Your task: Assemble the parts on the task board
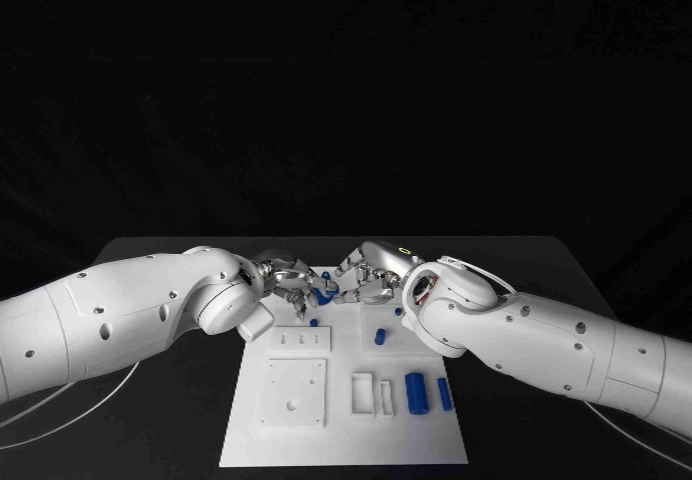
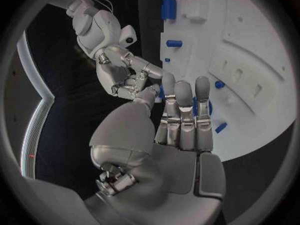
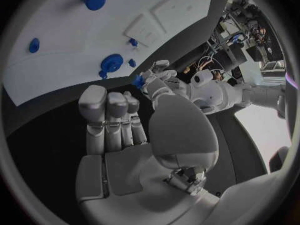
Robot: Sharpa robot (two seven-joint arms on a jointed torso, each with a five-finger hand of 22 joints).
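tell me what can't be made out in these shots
- Head view: where the left hand and right hand meet, the fingers crowd a blue part; who holds it is unclear.
- Left wrist view: its fingers cover the part.
- Board: slot details are too small.

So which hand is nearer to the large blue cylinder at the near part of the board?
Right. The right hand is at the board's far edge, on the same side as the large blue cylinder. The left hand is also there, but further across.
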